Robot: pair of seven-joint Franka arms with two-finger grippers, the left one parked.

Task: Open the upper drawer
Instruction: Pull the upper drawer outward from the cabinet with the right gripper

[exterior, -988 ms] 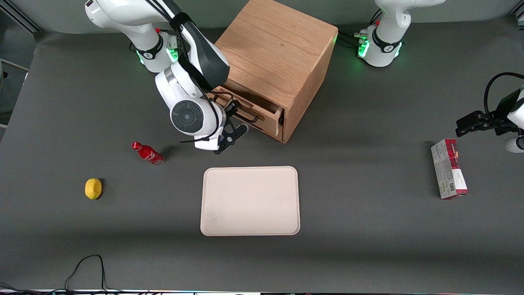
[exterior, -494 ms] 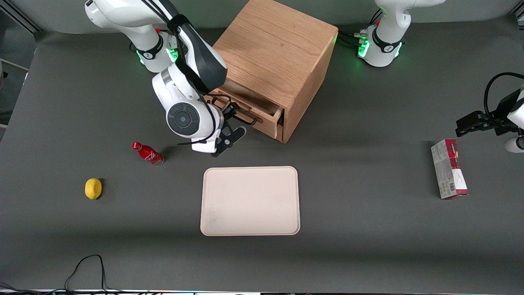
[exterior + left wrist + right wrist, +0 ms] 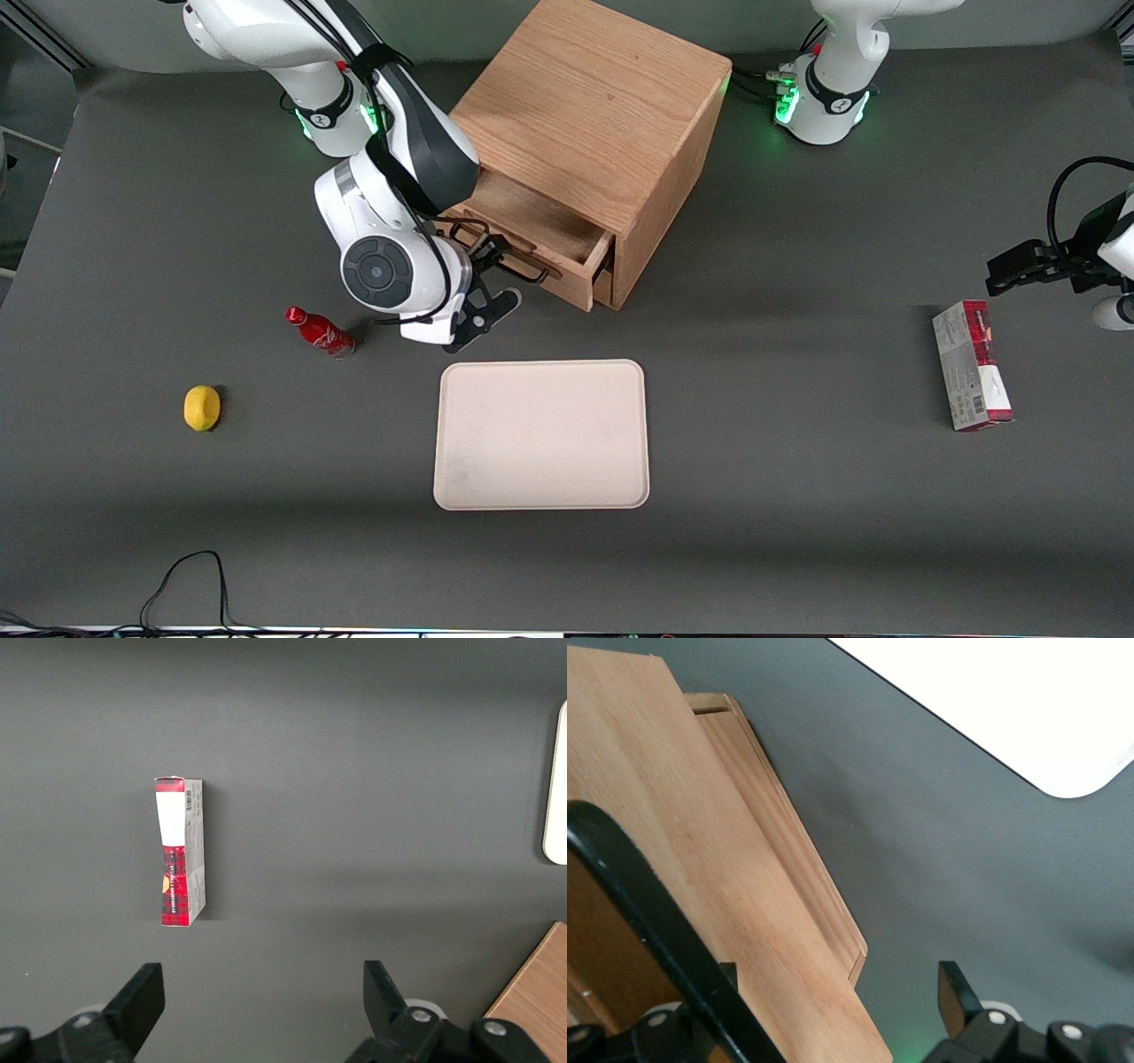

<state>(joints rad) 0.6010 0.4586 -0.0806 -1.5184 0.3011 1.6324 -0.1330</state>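
Observation:
The oak cabinet [image 3: 589,115] stands at the back of the table. Its upper drawer [image 3: 540,232] is pulled partly out, showing a bare wooden inside. My right gripper [image 3: 493,259] is at the drawer's front, at the dark bar handle [image 3: 524,267], with the arm's wrist hiding part of it. In the right wrist view the gripper [image 3: 833,992] is open: the fingers [image 3: 953,990] stand wide apart with the drawer front [image 3: 744,886] between them, and the handle [image 3: 647,904] runs close by one finger. The drawer beneath sits farther back.
A cream tray [image 3: 540,434] lies nearer the front camera than the cabinet; its corner [image 3: 1010,709] shows in the right wrist view. A red bottle [image 3: 319,331] and a lemon [image 3: 202,408] lie toward the working arm's end. A red-and-white box [image 3: 972,377] lies toward the parked arm's.
The right arm's wrist has moved away from the cabinet, toward the working arm's end and the front camera. The upper drawer has slid farther out with it.

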